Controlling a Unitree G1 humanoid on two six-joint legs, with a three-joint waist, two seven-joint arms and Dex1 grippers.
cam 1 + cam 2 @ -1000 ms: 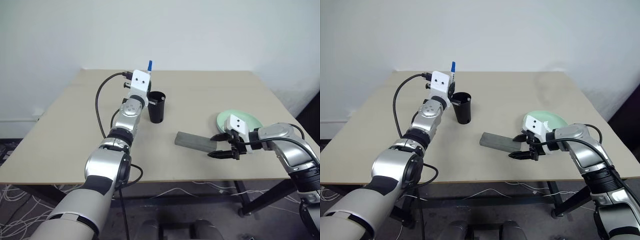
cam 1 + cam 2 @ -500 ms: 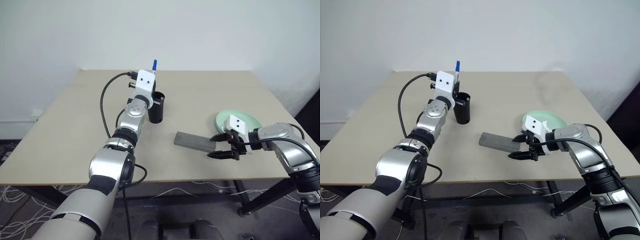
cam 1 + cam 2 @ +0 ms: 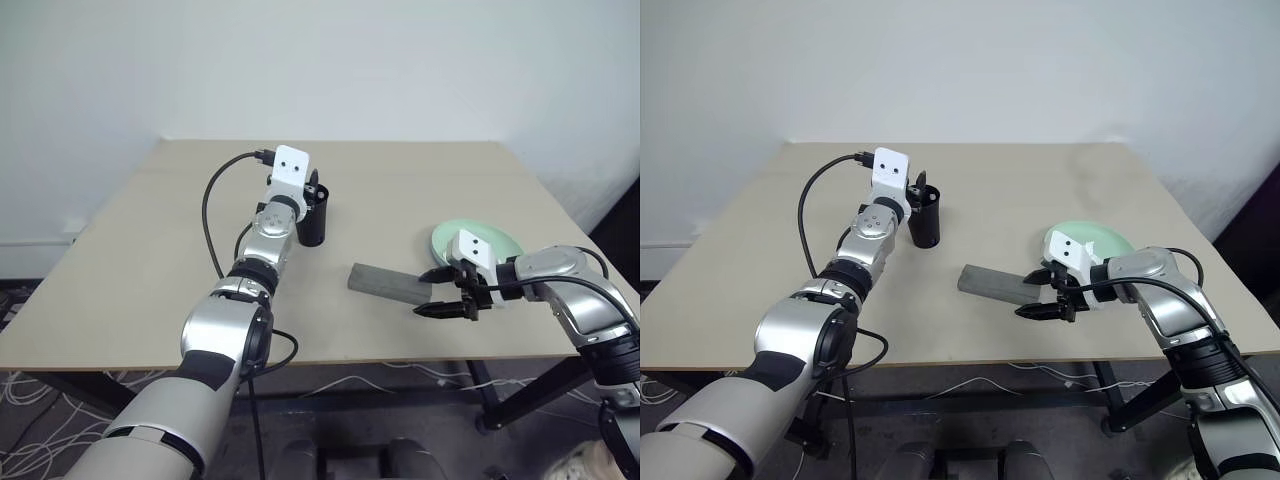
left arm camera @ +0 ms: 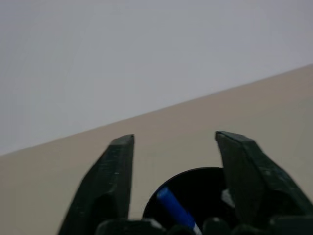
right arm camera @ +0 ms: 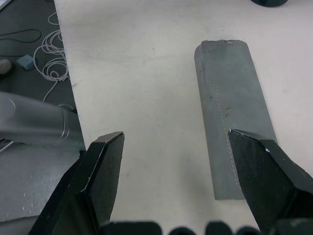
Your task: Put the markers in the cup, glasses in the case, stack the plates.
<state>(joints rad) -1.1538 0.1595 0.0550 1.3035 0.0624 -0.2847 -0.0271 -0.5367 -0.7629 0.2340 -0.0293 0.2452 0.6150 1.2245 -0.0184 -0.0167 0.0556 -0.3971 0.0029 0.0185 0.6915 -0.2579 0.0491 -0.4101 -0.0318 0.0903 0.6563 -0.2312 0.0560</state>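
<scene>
Plain white wall stands behind the tan table (image 3: 120, 270) where I work. My left gripper (image 4: 173, 166) hangs over the black cup (image 3: 313, 217), which stands upright toward the far side of the table. Its fingers (image 4: 110, 181) are spread apart with nothing between them, and they straddle the cup's rim. Looking along them from my left wrist, I see down into the cup's dark mouth, where the blue-capped marker (image 4: 175, 210) leans inside, with a small white bit just beside it that I cannot identify. From my head the marker is hidden inside the cup.

My right gripper (image 3: 440, 292) hovers low near the table's front edge, tips pointing to my left, fingers (image 5: 105, 171) wide apart and empty. The grey case (image 3: 388, 284) lies flat and closed on the table just off its tips; in my right wrist view it runs lengthwise close beside one finger, with a stitched seam along its cover, and I cannot tell whether they touch. Behind that wrist sits the pale green plate (image 3: 505, 243), partly covered by my arm.
</scene>
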